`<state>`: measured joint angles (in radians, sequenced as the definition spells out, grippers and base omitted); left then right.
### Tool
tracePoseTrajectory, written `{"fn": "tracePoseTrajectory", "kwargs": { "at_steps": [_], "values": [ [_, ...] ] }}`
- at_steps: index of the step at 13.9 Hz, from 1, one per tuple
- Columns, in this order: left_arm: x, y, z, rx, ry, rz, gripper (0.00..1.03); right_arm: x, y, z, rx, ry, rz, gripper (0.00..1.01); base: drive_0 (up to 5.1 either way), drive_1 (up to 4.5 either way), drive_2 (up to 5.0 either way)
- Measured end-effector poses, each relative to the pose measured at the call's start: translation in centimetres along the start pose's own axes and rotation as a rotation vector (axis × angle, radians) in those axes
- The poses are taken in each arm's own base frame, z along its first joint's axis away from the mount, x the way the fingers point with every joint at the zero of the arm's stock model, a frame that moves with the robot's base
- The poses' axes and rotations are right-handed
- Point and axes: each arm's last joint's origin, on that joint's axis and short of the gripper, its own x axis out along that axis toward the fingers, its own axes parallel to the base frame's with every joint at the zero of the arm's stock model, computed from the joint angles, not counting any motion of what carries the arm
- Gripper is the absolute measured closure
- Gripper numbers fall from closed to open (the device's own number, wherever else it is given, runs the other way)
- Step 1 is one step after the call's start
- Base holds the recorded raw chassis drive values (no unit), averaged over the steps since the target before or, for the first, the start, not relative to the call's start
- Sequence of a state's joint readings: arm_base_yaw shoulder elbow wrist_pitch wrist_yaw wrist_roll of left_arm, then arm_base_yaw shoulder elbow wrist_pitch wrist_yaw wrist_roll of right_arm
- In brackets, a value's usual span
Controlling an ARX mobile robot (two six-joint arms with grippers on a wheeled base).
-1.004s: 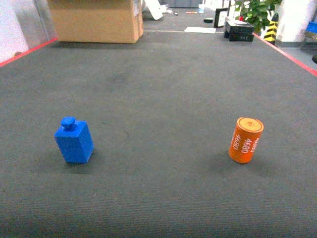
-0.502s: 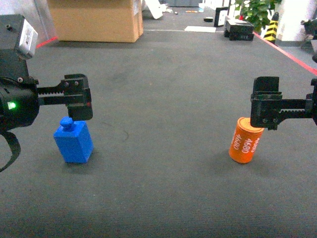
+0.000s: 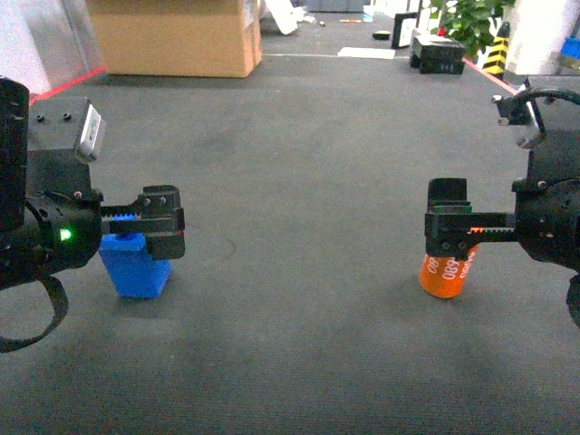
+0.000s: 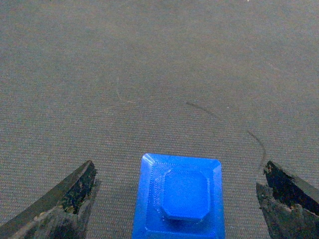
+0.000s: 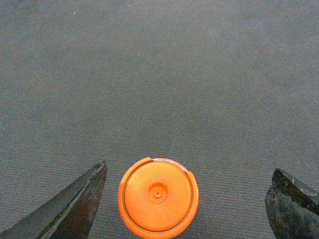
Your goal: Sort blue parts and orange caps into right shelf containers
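Landmark = cardboard box (image 3: 175,36), far back left on the mat (image 3: 299,163). Block part (image 3: 134,265) sits well in front of the box, left gripper (image 3: 161,222) directly over it, fingers (image 4: 65,199) wide either side. Cap (image 3: 444,270) is far right of the box, level with the block, right gripper (image 3: 448,222) above it, straddling without touching.

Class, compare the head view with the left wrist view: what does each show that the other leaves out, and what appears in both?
Only the head view shows the orange cap with white numbers, the right gripper over it, the cardboard box and the potted plant at the back. Only the left wrist view shows the blue part from above, with its octagonal knob, and a thin curved mark on the dark mat. Both show the blue part, the mat and the left gripper, open on either side of the part.
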<state>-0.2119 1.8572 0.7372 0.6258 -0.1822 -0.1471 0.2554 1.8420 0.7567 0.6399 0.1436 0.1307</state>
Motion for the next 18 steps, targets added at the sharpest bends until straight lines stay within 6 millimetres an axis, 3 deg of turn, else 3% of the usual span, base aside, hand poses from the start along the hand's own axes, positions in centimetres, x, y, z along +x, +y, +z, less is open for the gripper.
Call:
{"fn": "tracePoseTrajectory", "kwargs": {
  "at_steps": [5, 8, 9, 12, 13, 15, 18],
  "values": [
    [2.0, 0.0, -2.2, 0.017, 0.098, 0.014, 0.05, 3.2, 0.7, -2.1, -0.010, 0.084, 0.011, 0.03, 0.0, 0.00, 0.0],
    [2.8, -0.2, -3.1, 0.026, 0.154, 0.021, 0.05, 4.0, 1.0, -2.7, -0.019, 0.109, 0.002, 0.03, 0.0, 0.00, 0.0],
    [2.9, -0.2, -2.9, 0.025, 0.151, 0.021, 0.11, 4.4, 1.0, -2.9, -0.029, 0.114, -0.021, 0.11, 0.0, 0.00, 0.0],
    [2.9, -0.4, -2.8, 0.026, 0.153, 0.018, 0.47, 4.6, 1.0, -2.8, -0.056, 0.104, -0.038, 0.48, 0.0, 0.00, 0.0],
    [2.9, -0.4, -2.8, 0.024, 0.151, 0.018, 0.56, 4.6, 1.0, -2.8, -0.064, 0.107, -0.038, 0.55, 0.0, 0.00, 0.0],
    [2.2, -0.3, -2.5, -0.011, 0.079, 0.018, 0.58, 4.1, 1.1, -2.5, -0.066, 0.069, -0.032, 0.55, 0.0, 0.00, 0.0],
    [-2.2, -0.1, 0.5, -0.079, -0.183, 0.066, 0.58, 0.6, 1.0, -0.1, -0.029, -0.091, -0.055, 0.55, 0.0, 0.00, 0.0]
  ]
}}
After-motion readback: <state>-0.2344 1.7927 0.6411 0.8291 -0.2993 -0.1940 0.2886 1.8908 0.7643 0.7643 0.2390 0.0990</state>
